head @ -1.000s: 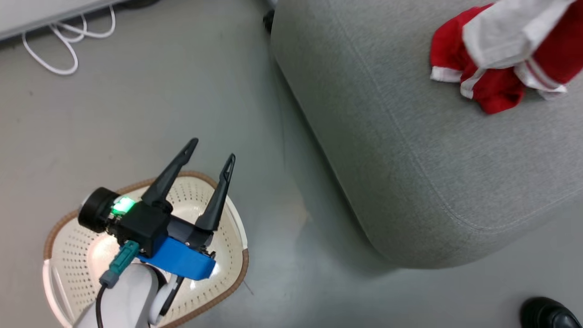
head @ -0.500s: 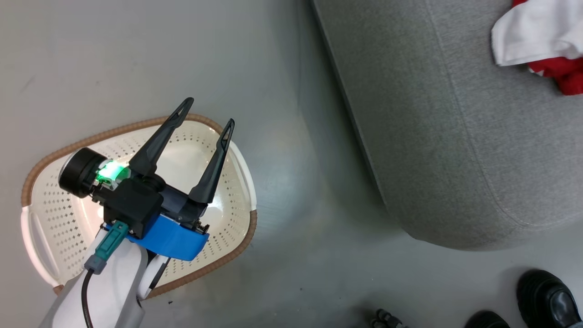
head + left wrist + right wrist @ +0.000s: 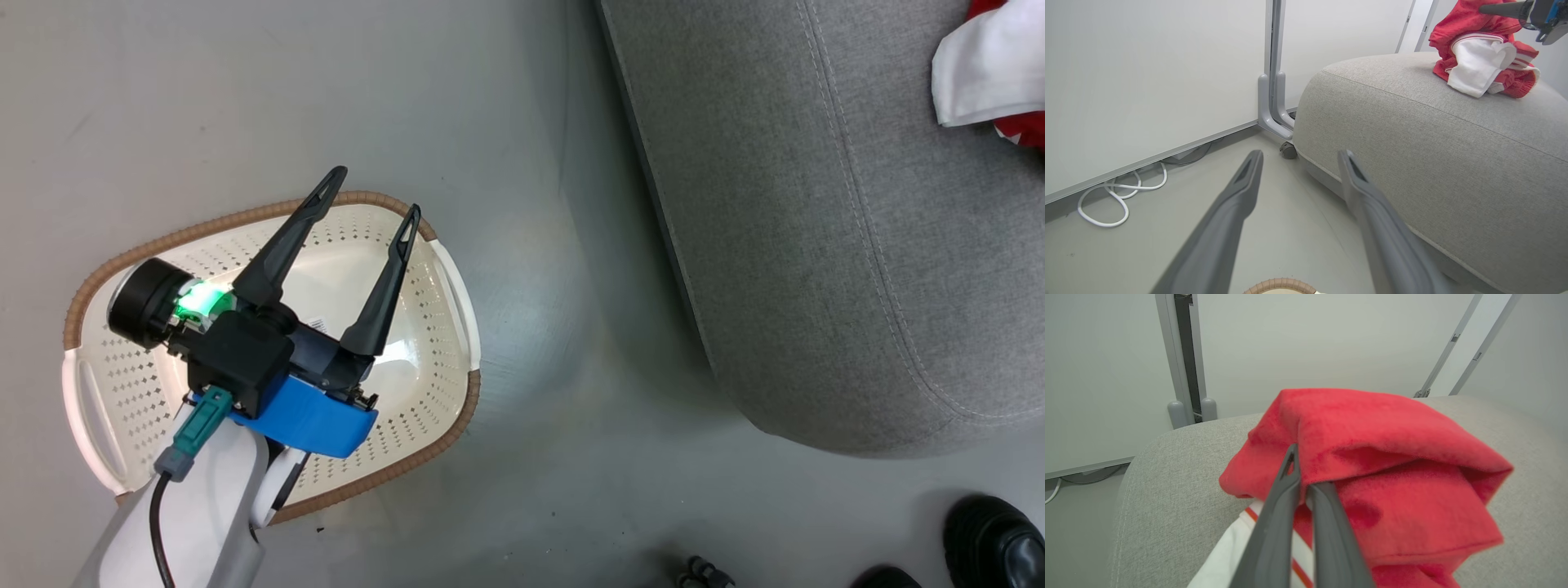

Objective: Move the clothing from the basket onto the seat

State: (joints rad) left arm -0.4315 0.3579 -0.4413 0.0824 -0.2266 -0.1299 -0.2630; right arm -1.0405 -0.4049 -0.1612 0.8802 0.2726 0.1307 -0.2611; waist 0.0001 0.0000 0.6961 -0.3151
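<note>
The clothing (image 3: 984, 77) is cut off by the head view's right edge; part of the basket (image 3: 447, 327) is hidden beneath the left pincer (image 3: 375, 190).

left pincer (image 3: 376, 191): two long black fingers (image 3: 282, 253) | blue wrist block (image 3: 314, 420) | green light (image 3: 194, 300) | pale forearm (image 3: 204, 506), teal plug (image 3: 196, 429), black cable (image 3: 155, 531)

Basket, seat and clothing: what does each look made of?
The basket looks like moulded cream plastic, glossy, with punched holes; its brown rim has a woven look, possibly also plastic. The seat: grey woven upholstery fabric, matte, with stitched seams. The clothing: soft red fabric with a fuzzy nap like fleece, plus smoother white panels; the fibre can't be told.
</note>
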